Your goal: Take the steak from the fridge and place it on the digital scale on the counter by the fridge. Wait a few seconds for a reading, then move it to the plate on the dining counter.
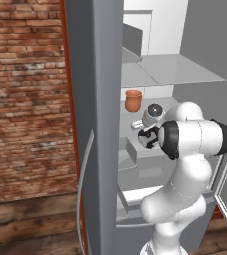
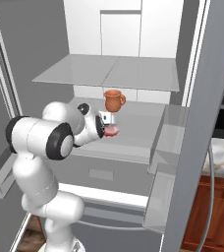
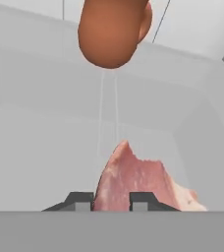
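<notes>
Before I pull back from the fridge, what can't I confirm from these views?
- Jaws' grip on the pink-red raw steak: hand view's bottom edge cuts off the contact.
- Steak's underside, lifted or resting: the gripper hides it in the right base view.
- Terracotta-brown cup: top cropped in the hand view.

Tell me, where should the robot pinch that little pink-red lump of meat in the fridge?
Probably across its thin near edge, coming level from the open fridge front. In the hand view the pink-red raw steak rises as a narrow wedge between the gripper's dark fingertips, so its flat sides suit the pads. The terracotta-brown cup stands behind, apart.
</notes>
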Robot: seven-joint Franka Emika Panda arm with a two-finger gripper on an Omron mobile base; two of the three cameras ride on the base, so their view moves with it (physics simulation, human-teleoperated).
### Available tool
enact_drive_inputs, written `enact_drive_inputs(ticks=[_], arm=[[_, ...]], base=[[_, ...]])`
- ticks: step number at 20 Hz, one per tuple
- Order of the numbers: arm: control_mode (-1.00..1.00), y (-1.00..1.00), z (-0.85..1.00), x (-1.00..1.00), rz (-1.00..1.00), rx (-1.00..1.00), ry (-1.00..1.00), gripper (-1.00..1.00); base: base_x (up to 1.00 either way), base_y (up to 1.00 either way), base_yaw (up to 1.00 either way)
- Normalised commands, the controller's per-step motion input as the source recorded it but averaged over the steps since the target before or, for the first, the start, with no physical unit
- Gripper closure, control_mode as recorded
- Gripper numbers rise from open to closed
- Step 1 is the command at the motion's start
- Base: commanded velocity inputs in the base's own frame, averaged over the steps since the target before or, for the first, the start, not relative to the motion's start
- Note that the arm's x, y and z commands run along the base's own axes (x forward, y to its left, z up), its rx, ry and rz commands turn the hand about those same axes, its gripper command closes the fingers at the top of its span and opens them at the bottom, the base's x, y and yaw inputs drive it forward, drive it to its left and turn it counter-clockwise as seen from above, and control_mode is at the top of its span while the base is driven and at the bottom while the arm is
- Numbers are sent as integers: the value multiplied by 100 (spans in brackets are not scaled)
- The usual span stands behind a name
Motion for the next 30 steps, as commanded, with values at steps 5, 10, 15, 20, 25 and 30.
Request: enact_drive_inputs(ticks=[5,10,15,20,25,30], arm=[[-100,20,78,-100,-5,15,-14,100],[-100,6,100,-99,-10,22,2,100],[-100,0,100,-77,-15,22,16,100],[-100,-1,100,-42,-14,20,31,100],[-100,-4,84,-53,-9,16,42,100],[-100,0,5,-52,-3,3,31,100]], base=[[0,0,0],[0,0,0],[0,0,0],[0,0,0],[0,0,0],[0,0,0]])
